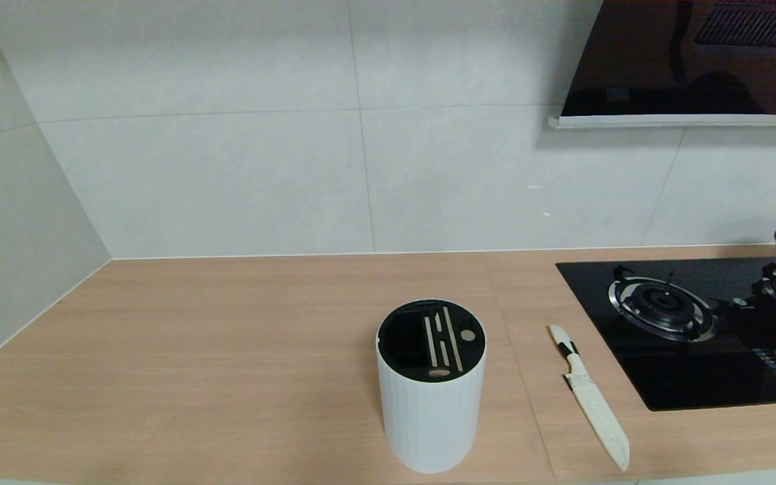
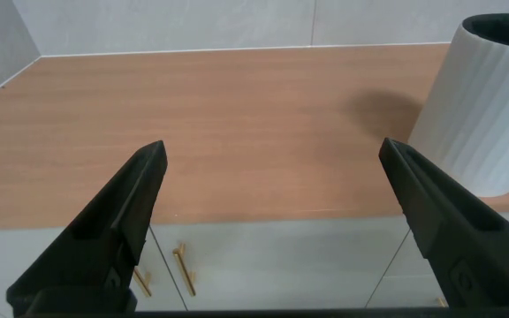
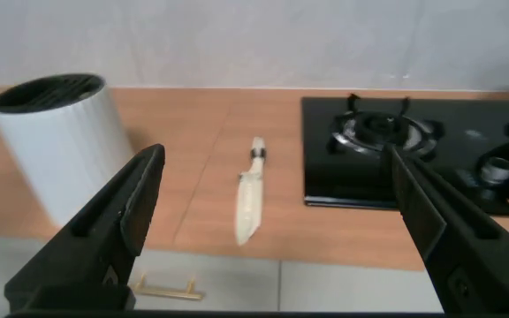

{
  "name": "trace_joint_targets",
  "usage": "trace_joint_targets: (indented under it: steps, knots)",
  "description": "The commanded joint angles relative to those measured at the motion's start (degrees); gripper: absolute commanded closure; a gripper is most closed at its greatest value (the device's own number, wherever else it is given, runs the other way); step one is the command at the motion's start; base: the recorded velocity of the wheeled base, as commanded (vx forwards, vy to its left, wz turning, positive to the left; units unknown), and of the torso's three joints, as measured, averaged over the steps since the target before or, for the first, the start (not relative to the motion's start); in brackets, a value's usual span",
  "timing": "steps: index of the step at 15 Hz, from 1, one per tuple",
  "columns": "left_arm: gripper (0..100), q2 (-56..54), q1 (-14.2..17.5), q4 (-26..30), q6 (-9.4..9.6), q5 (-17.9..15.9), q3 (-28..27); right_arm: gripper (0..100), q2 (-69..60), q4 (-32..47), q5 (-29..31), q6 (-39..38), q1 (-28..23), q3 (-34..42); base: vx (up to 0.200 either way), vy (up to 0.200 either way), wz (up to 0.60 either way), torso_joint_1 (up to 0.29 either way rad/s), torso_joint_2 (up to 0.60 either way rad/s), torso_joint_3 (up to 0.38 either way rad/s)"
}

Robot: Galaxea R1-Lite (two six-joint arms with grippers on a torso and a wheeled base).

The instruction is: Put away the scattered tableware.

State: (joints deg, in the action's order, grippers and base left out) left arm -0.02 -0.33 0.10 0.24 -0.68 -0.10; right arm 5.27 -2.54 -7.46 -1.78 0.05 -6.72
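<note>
The table (image 1: 226, 350) carries a stove (image 1: 698, 377) at its right. A white holder (image 1: 432, 411) stands near the front edge, and the knife (image 1: 590, 397) lies flat between holder and stove. My left tool (image 2: 272, 152) and my right tool (image 3: 274, 157) are both spread wide and empty.

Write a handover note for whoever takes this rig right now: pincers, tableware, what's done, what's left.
Left pincer: open, empty, at the front edge of the counter, beside the white holder.
Right pincer: open, empty, facing the knife.
Knife: flat on the counter between holder and stove, blade toward the front edge.
Done: nothing stowed.
Left: grasp the knife, slot it into the holder.
</note>
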Motion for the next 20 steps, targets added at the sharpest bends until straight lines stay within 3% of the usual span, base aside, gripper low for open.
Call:
trace_joint_targets:
  steps: [1, 6, 12, 15, 20]
  knots:
    - [0, 0.02, -0.02, -0.01, 0.02, -0.02, 0.01, 0, 15.04, -0.28, -0.71, -0.07, 0.13, -6.64, 0.000, 0.000, 0.00, 0.000, 0.00, 0.000]
    - [0, 0.02, -0.02, -0.01, 0.02, -0.02, 0.01, 0, 44.22, -0.89, -1.50, -0.07, 3.73, -21.14, 0.000, 0.000, 0.00, 0.000, 0.00, 0.000]
    - [0, 0.02, -0.02, -0.01, 0.02, -0.02, 0.01, 0, 67.24, -1.60, -0.19, -0.24, 8.13, -33.62, 0.000, 0.000, 0.00, 0.000, 0.00, 0.000]
    - [0, 0.02, -0.02, -0.01, 0.02, -0.02, 0.01, 0, 75.68, -6.60, 1.48, -0.33, 12.78, -32.04, 0.000, 0.000, 0.00, 0.000, 0.00, 0.000]
    - [0, 0.02, -0.02, -0.01, 0.02, -0.02, 0.01, 0, 86.58, -16.54, 4.12, -0.15, 13.40, -27.74, 0.000, 0.000, 0.00, 0.000, 0.00, 0.000]
